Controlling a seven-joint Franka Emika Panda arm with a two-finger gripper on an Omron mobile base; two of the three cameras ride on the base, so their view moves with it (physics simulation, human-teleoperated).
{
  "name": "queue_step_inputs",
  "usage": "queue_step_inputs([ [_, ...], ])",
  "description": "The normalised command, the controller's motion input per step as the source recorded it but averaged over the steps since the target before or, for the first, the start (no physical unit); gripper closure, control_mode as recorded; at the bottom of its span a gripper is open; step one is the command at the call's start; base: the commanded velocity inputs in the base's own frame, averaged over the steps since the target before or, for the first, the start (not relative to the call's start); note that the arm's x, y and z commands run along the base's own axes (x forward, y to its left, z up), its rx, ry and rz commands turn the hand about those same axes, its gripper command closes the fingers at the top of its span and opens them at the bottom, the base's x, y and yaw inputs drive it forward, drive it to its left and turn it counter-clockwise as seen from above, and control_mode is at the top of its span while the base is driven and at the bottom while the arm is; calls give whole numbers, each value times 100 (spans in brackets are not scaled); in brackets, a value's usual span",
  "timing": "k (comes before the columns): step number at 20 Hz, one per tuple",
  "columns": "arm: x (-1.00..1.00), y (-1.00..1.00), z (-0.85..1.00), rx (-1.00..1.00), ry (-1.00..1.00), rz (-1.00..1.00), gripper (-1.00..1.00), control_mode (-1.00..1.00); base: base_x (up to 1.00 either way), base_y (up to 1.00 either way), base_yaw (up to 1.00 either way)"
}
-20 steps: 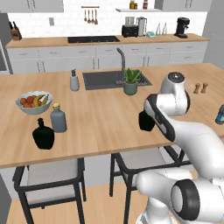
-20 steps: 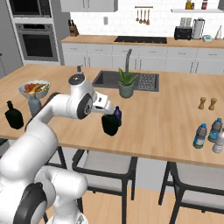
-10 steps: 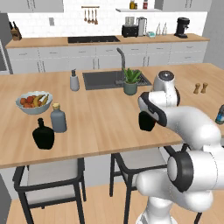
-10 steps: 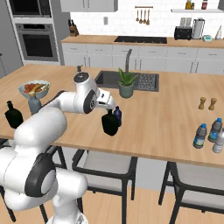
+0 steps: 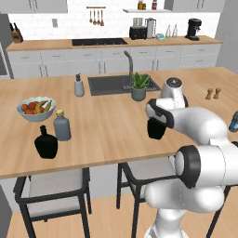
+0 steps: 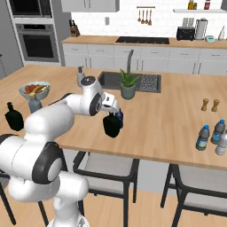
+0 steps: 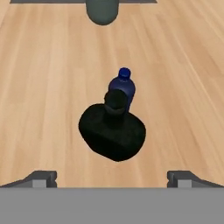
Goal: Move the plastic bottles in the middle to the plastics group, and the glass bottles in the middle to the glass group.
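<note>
Black squarish bottle [image 7: 112, 134] stands upright on the wooden surface [image 7: 48, 78] near its front edge, directly below the gripper [image 7: 112, 177]; in the hand view its stoppered neck rises toward the camera. Dark blue bottle [image 7: 123, 89] stands just beyond it, so close that the two overlap in this view, and whether they touch cannot be told. In the right base view the same pair appears as the black bottle [image 6: 111, 125] with the blue one [image 6: 119, 118] just beside it, on its side nearer the sink.

Jaws stand wide apart, with one fingertip [image 7: 40, 178] at each lower corner of the hand view, and hold nothing; the gripper [image 6: 116, 107] hangs above the black bottle without touching it. In the left base view the arm's wrist partly covers the black bottle [image 5: 155, 128].

Glass group, a round black flask [image 5: 46, 142] and a taller grey-blue corked bottle [image 5: 61, 126], stands near the robot's far left, beside a fruit bowl [image 5: 35, 108]. Plastics group [image 6: 213, 137], several small clear bottles with blue labels, stands well apart at the far right. A potted plant [image 6: 128, 84] and the sink [image 5: 117, 84] lie behind the middle pair; a soap dispenser [image 5: 79, 86] stands at the sink's left, and two small shakers [image 6: 209, 105] stand behind the plastics group.
</note>
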Motion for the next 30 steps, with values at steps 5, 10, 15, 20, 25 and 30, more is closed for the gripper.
queue_step_inputs([
  [5,19,-14,-16,0,0,1,-100,-100,0,0,0],
  [10,26,-2,-1,0,0,4,-100,-100,0,0,0],
  [15,14,0,-17,0,0,4,-100,-100,0,0,0],
  [20,26,0,-17,0,0,0,-100,-100,0,0,0],
  [25,15,-2,-11,0,0,0,-100,-100,0,0,0],
  [30,1,-1,-11,0,0,0,-100,-100,0,0,0],
])
